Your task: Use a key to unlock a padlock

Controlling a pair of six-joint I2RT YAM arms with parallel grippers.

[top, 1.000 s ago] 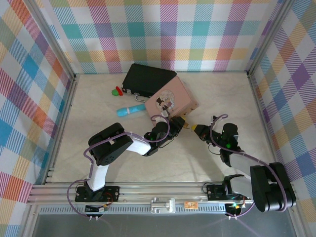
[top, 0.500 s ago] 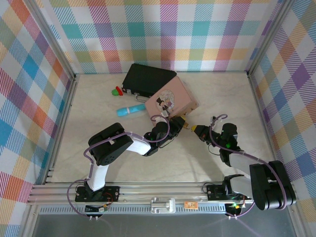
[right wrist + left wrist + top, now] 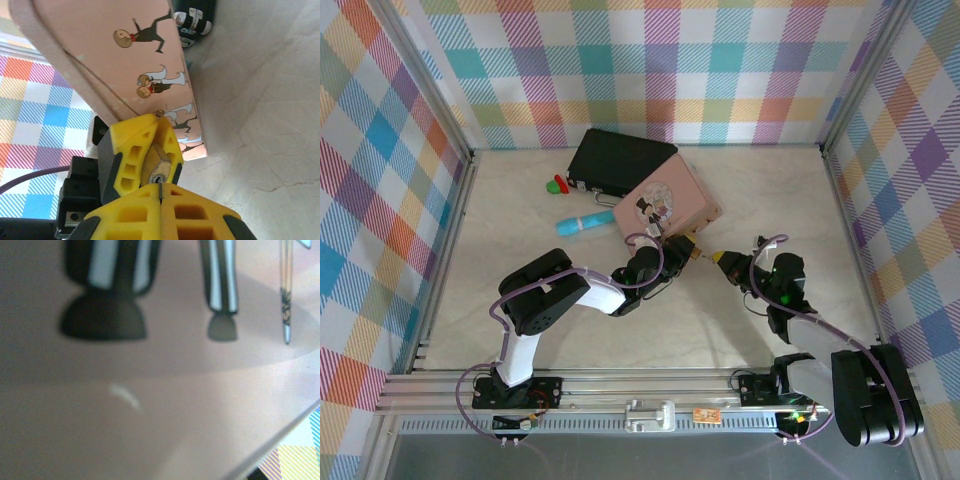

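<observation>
Pink rectangular tin [image 3: 675, 200], cartoon figures printed on it, no readable writing | left gripper [image 3: 692, 252] clamped on tiny brass-gold padlock [image 3: 159, 170] just beside tin's near corner, keyhole facing right gripper [image 3: 723, 261] | right gripper pinching slim dull metal key [image 3: 161, 190], tip just short of keyhole, shaft apparently aligned with it

pink tin [image 3: 675, 195] tight behind padlock [image 3: 159, 172], bare table [image 3: 770, 190] rightward

We saw black-and-white arms [image 3: 595, 295], purple cables [image 3: 30, 179] looping along them, and ribbed yellow fingers [image 3: 200, 212] on the right gripper [image 3: 161, 200].
</observation>
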